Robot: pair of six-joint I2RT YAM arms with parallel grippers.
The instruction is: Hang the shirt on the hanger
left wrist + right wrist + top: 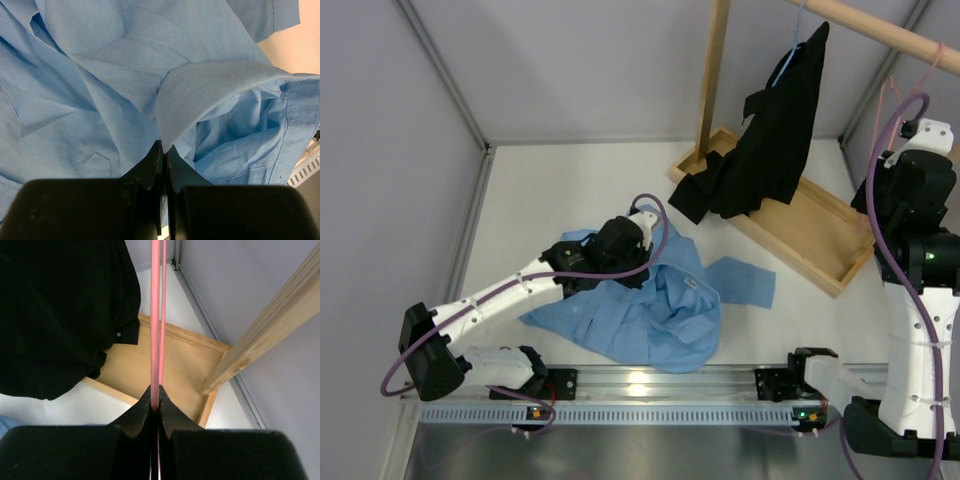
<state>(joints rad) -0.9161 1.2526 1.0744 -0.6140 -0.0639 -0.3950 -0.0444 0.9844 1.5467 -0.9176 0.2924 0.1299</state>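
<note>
Where thin shirt (640, 310) wrinkles, pink wire hanger (155, 315)

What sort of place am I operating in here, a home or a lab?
Probably a lab test cell: plain grey partition walls enclose a white tabletop, a slotted aluminium rail edges it, and a bare wooden garment rack carries one black garment.

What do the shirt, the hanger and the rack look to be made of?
The shirt: thin woven cloth, possibly cotton, matte; a fine weave and soft creases show.
The hanger: slim pink wire, likely coated metal; smooth, even in colour and straight.
The rack: pale, unpainted wood; grain lines run along the beam.
</note>
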